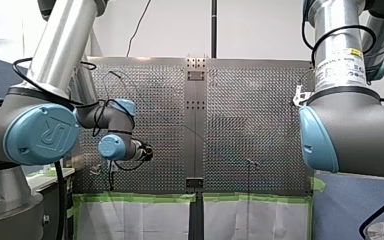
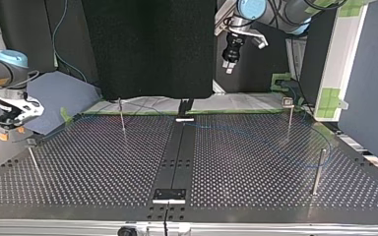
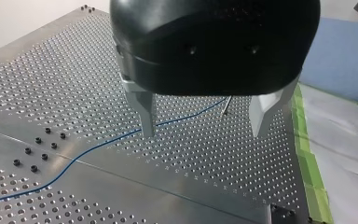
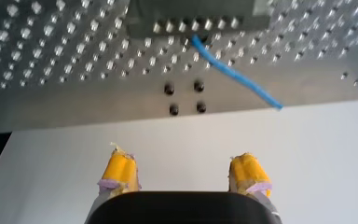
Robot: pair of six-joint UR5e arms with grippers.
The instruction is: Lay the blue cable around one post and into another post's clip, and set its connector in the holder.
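blue cable (image 3: 98,147) lying flat on the perforated bench (image 3: 37,84), nothing held
the left pincer (image 3: 203,133) hangs above the bench, metal fingers wide apart and empty, the cable running beneath it. the right pincer (image 4: 182,179), yellow pads spread and empty, sits off the bench edge, at the top view's left; ahead of it the cable meets a grey block (image 4: 198,18).

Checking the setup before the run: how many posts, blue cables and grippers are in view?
Posts: 4
Blue cable: 1
Grippers, left gripper and right gripper: 2
Total: 7
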